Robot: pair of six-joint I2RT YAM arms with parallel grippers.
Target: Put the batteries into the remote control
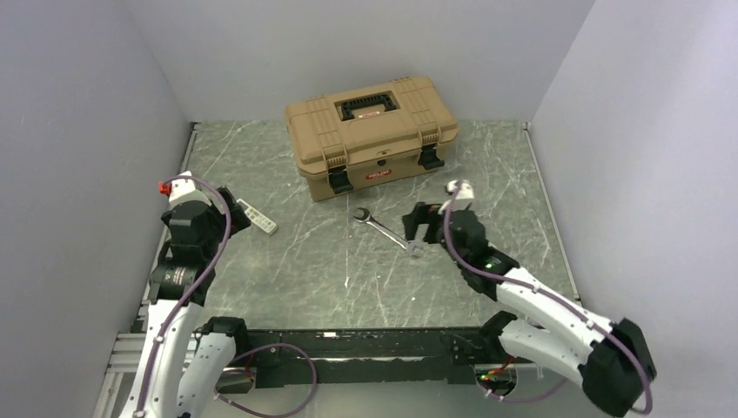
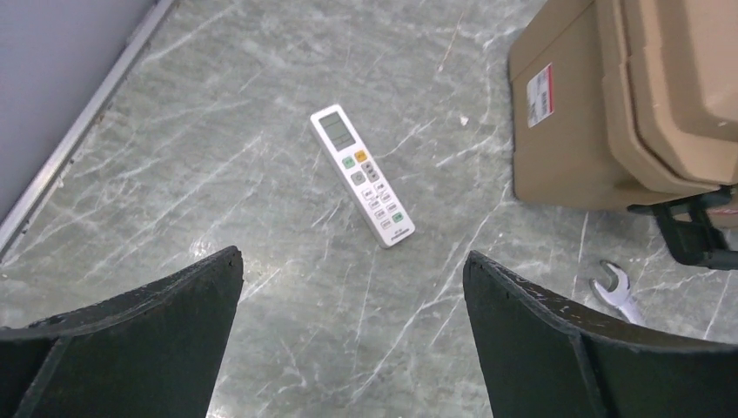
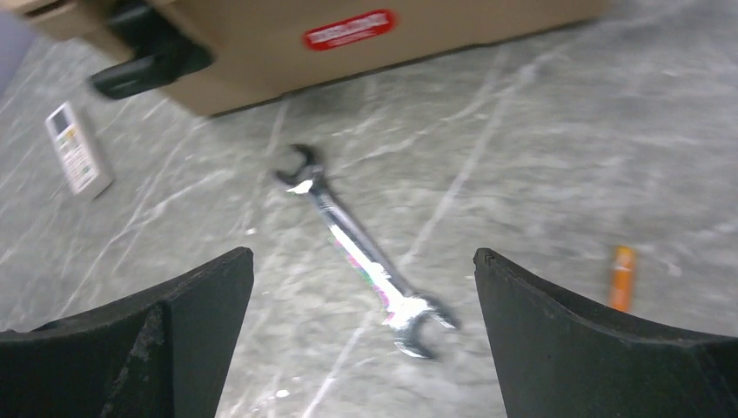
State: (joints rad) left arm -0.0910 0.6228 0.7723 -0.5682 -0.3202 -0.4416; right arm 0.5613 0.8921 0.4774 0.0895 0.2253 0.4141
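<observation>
Left wrist view: slim white rectangular remote control (image 2: 362,176) lies buttons-up, long axis diagonal, display end far-left, ahead of the left gripper (image 2: 352,261), fingers spread apart.

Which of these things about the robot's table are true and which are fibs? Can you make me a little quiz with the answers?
1. The remote control lies with its buttons facing up. True.
2. The left fingers are holding the remote control. False: they are open and empty, and it lies on the table apart from them.
3. The wrench lies on the table near the tan toolbox. True.
4. The toolbox lid is open. False: it is shut.
5. The right fingers are shut. False: they are wide open.
</observation>
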